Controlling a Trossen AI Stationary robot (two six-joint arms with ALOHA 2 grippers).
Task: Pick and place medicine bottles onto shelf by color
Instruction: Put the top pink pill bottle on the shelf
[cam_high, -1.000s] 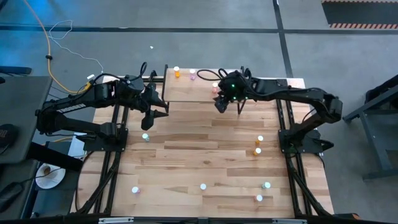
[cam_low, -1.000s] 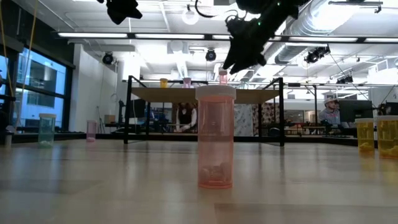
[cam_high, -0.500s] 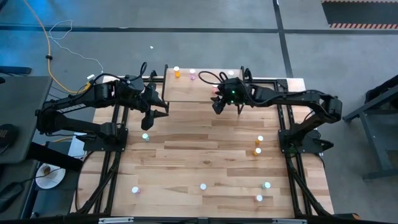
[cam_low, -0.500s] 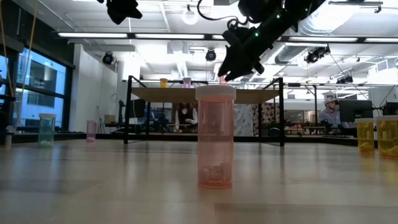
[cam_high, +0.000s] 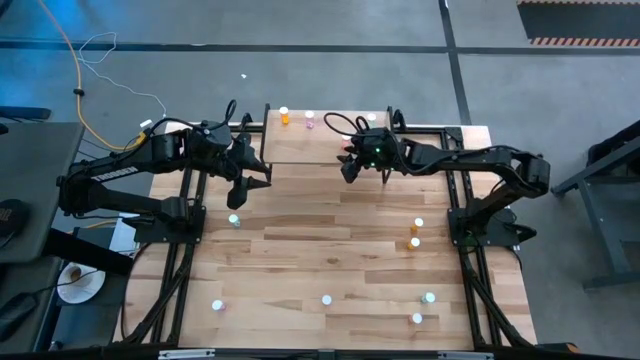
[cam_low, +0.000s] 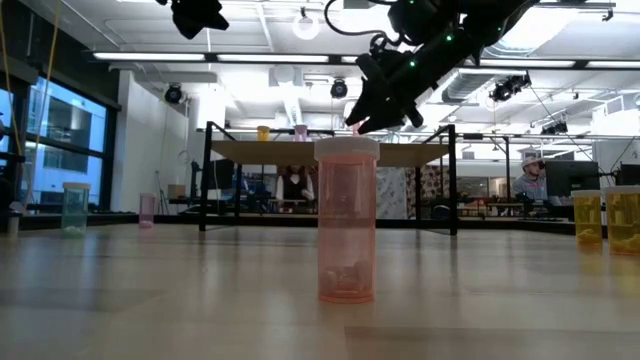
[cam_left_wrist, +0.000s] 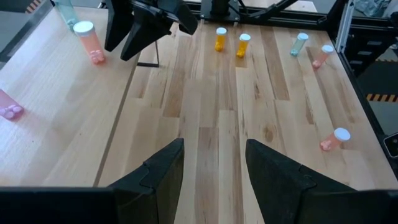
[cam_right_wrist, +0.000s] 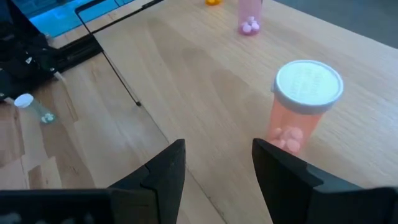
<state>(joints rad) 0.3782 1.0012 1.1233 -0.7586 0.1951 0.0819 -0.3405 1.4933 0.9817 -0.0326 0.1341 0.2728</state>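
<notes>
My right claw (cam_high: 348, 170) hangs over the near edge of the shelf (cam_high: 300, 148), its two fingers (cam_right_wrist: 166, 171) spread apart with nothing between them. Just ahead of those fingers a pink bottle (cam_right_wrist: 300, 106) with a white cap stands upright on the shelf's light wood, apart from my fingertips. Farther along the shelf stands another pink bottle (cam_right_wrist: 250, 15), and beyond it, at the far edge, an orange bottle (cam_high: 285, 116). From table height my right claw (cam_low: 372, 108) shows above the shelf top, tilted down toward it. My left claw (cam_high: 238, 196) waits in the air beside the shelf's left end, over the table (cam_high: 330, 255), and its fingers (cam_left_wrist: 158, 171) also stand open and empty. A teal bottle (cam_high: 234, 220) stands on the table just below my left claw. The rest of the bottles on the table are spread out, well apart: two orange ones (cam_high: 415, 235) close together on the right side, a pink one (cam_high: 217, 306) near the front left, another pink one (cam_high: 326, 299) at the front middle, a teal one (cam_high: 429, 297) and a pink one (cam_high: 417, 319) near the front right. The table-height camera looks straight at the front-middle pink one (cam_low: 346, 220), upright, with a few pills lying in its bottom. Behind the table, in the room, a person (cam_low: 533, 178) sits at a desk.
</notes>
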